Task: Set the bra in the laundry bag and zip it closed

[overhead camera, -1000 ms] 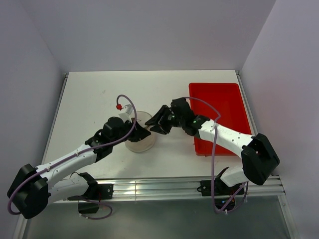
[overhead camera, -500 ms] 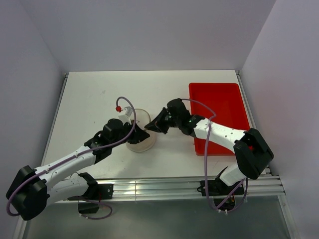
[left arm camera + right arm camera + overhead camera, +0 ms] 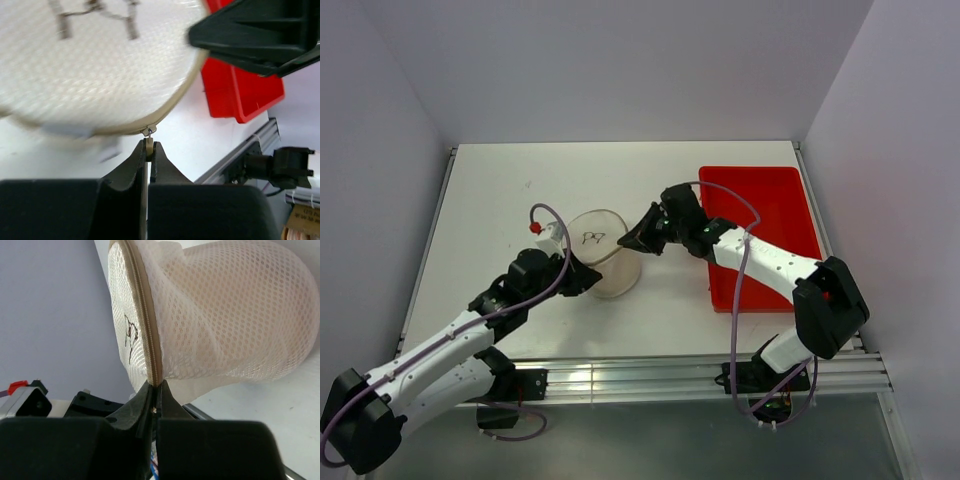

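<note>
The laundry bag (image 3: pixel 601 257), an off-white round mesh pouch, lies tilted at mid-table with its printed face (image 3: pixel 591 237) turned up. My left gripper (image 3: pixel 592 283) is at its near edge, shut on the small cream zip pull (image 3: pixel 148 144). From the right, my right gripper (image 3: pixel 629 243) is shut on the bag's beige zip seam (image 3: pixel 148 335). In the right wrist view the mesh body (image 3: pixel 235 315) bulges and looks peach-tinted. The bra itself is hidden.
A red rectangular tray (image 3: pixel 775 205) sits at the right side of the table, under my right forearm, and shows as the red tray (image 3: pixel 242 95) in the left wrist view. An aluminium rail (image 3: pixel 640 375) runs along the near table edge.
The right gripper has closed on the bag's zip seam. The left arm has drawn back toward the near left with the pull, and the bag has tipped so its printed face shows.
</note>
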Tool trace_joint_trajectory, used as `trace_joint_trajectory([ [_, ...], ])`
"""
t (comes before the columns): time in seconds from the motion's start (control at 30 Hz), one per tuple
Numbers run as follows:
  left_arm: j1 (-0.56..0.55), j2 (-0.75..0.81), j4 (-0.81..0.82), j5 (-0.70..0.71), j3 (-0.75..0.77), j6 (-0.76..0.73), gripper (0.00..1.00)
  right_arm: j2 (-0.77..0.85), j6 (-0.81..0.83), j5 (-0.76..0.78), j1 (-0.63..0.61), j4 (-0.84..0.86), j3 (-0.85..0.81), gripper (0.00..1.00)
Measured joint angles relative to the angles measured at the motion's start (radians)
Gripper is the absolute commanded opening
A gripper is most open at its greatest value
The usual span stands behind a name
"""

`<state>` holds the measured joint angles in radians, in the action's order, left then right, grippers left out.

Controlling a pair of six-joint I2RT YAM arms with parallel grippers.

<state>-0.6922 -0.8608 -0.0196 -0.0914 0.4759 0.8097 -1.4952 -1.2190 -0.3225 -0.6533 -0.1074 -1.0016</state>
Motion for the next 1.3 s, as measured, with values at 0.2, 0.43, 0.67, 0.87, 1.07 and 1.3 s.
trace_joint_trajectory([
  [0.2, 0.081, 0.051, -0.041, -0.014, -0.034, 0.0, 0.0, 0.0, 0.111, 0.001, 0.029, -0.076, -0.069, 0.0],
  [0.43, 0.165, 0.058, -0.041, -0.072, -0.042, -0.001, 0.0, -0.026, 0.246, -0.014, 0.032, -0.156, -0.161, 0.0],
  [0.67, 0.209, 0.021, -0.019, -0.101, -0.042, 0.005, 0.0, -0.039, 0.355, -0.043, 0.032, -0.212, -0.202, 0.0],
  [0.87, 0.225, -0.001, -0.003, -0.114, -0.041, 0.021, 0.0, -0.039, 0.406, -0.068, 0.048, -0.224, -0.203, 0.0],
  [1.07, 0.238, -0.013, -0.003, -0.122, -0.024, 0.024, 0.0, -0.039, 0.435, -0.092, 0.065, -0.229, -0.205, 0.0],
  [1.3, 0.255, -0.026, -0.005, -0.122, -0.008, 0.024, 0.0, -0.039, 0.456, -0.105, 0.069, -0.239, -0.22, 0.0],
])
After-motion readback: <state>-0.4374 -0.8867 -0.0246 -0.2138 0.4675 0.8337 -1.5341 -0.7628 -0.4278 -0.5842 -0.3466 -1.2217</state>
